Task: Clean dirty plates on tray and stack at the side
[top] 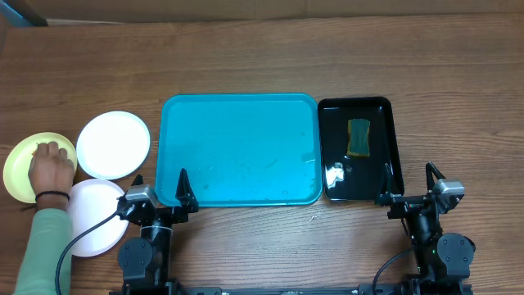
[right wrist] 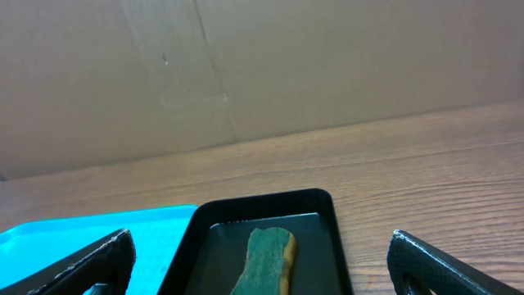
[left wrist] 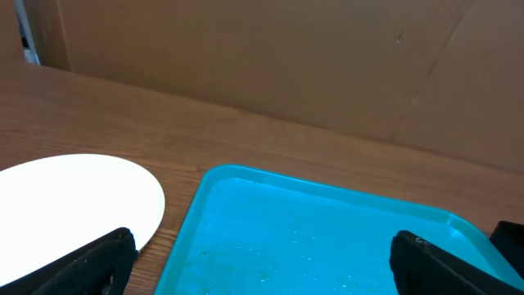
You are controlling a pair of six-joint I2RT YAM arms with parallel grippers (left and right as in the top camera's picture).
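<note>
Empty left pincer [top: 160,182] and right pincer [top: 407,182] both gape open, plates [top: 113,144] on counter [top: 246,49] left of tray [top: 237,102] (not on it), probably stiff, slick, light: pinch the rim.

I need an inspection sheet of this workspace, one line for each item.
Surface: brown wooden table.
Job's things: turquoise tray holds no plates; yellow-green plate, far white plate and near white plate lie left of it.
Clutter: black tray with green sponge right of it; person's hand on the yellow-green plate.
Grippers: left gripper open, right gripper open, both empty.
Cables: left arm's black cable, right arm's black cable.
Surroundings: cardboard wall behind the table.
</note>
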